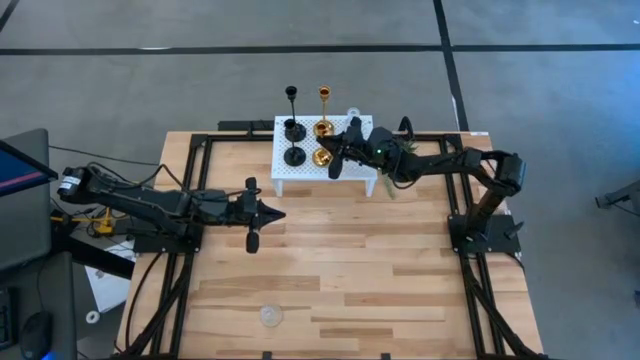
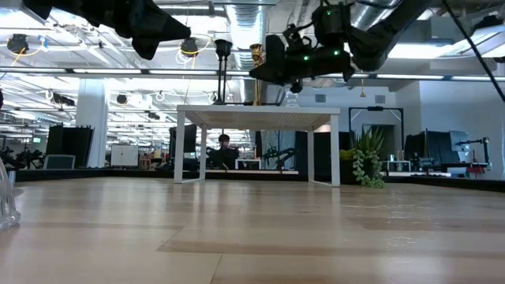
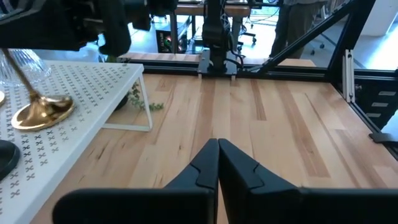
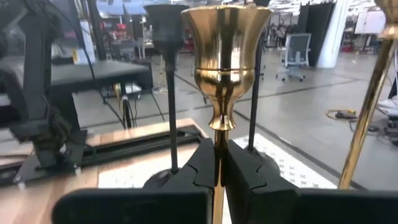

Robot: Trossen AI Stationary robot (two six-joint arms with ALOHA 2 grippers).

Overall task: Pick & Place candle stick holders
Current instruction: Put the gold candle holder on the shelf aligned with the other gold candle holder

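The right gripper [image 1: 336, 160] reaches over the white perforated stand [image 1: 300, 172] at the table's [image 1: 350, 270] twelve o'clock edge, its fingers [image 4: 205, 165] clamped on the thin stem of a gold candle stick holder [image 4: 222, 59], just under the cup; the right wrist view shows the stem pinched between the two dark pads. That holder's round base [image 1: 321, 157] sits at the stand's centre, and the left wrist view shows the base [image 3: 42, 112] lying on the perforated top with the stem leaning. The second gold holder [image 1: 324, 127] stands just behind it toward twelve o'clock, with the two black holders [image 1: 294, 142] beside them at nine o'clock on the stand. A clear glass holder [image 1: 270, 316] sits alone near the table's six o'clock edge. The left gripper [image 1: 270, 214] waits over the bare wood toward nine o'clock, its fingers [image 3: 205, 165] pressed together with nothing between them.
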